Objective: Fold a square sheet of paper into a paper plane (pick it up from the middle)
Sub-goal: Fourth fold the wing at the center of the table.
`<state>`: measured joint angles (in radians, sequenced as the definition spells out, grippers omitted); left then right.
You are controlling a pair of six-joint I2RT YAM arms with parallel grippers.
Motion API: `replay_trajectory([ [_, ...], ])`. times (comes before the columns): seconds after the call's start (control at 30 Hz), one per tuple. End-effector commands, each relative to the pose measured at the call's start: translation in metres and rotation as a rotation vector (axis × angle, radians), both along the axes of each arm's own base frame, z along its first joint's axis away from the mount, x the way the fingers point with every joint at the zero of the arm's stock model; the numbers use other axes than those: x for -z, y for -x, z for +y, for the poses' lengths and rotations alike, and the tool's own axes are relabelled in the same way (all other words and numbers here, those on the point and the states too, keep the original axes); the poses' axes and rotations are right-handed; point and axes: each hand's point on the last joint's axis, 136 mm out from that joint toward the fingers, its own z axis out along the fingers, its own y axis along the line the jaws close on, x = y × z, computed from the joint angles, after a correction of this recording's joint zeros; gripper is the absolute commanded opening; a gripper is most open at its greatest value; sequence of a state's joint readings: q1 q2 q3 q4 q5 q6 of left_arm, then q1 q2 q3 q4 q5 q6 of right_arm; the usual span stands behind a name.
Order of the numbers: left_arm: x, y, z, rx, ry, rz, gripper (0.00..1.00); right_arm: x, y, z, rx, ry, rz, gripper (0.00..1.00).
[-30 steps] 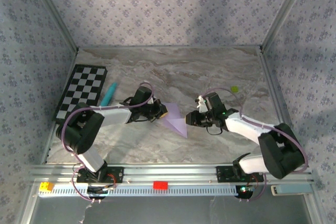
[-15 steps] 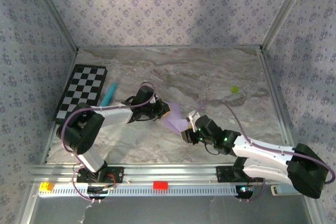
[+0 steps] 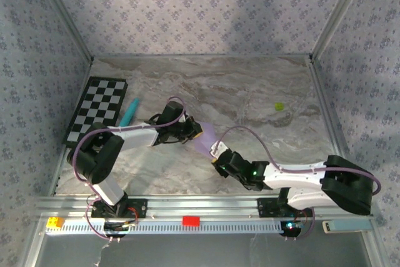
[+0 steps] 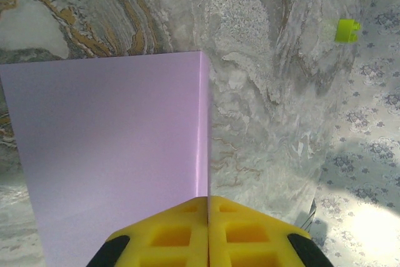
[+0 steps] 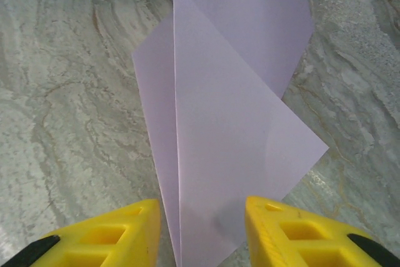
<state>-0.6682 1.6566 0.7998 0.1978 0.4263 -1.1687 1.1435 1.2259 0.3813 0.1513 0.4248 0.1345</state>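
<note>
The square sheet of paper [image 3: 207, 140], pale lilac and folded into a pointed shape with a centre crease, lies mid-table. My left gripper [image 3: 195, 131] is at its far-left end. In the left wrist view the yellow jaws [image 4: 208, 203] are shut on the paper [image 4: 112, 142] at its folded edge. My right gripper [image 3: 218, 156] is at the sheet's near point. In the right wrist view it [image 5: 203, 232] stands open, a yellow finger on either side of the paper's narrow end [image 5: 231, 129], apart from it.
A black-and-white checkerboard [image 3: 97, 108] lies at the left, with a teal pen [image 3: 129, 112] beside it. A small green piece [image 3: 279, 107] sits at the right on the marble table [image 3: 250, 85]. Metal frame posts and patterned walls close in the sides.
My right arm has swung from the paper's right side round to its near point, its gripper now straddling that end. My left gripper has stayed shut on the paper.
</note>
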Motion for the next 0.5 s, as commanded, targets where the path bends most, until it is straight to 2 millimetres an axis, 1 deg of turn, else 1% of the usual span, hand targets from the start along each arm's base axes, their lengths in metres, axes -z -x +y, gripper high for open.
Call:
replay_trajectory([
  [0.0,-0.024,-0.004,-0.007,0.018,0.03,-0.05,0.07,-0.016,-0.012,0.011,0.016,-0.001,-0.07,0.41],
  [0.1,-0.025,-0.005,-0.008,0.02,0.034,-0.052,0.07,-0.01,-0.016,0.01,0.034,0.029,-0.07,0.41],
  [0.2,-0.024,-0.005,-0.008,0.024,0.028,-0.052,0.07,-0.008,-0.016,0.015,0.021,0.034,-0.07,0.4],
  [0.47,-0.024,-0.005,-0.009,0.027,0.029,-0.053,0.07,0.0,-0.018,0.013,0.037,0.06,-0.062,0.38],
])
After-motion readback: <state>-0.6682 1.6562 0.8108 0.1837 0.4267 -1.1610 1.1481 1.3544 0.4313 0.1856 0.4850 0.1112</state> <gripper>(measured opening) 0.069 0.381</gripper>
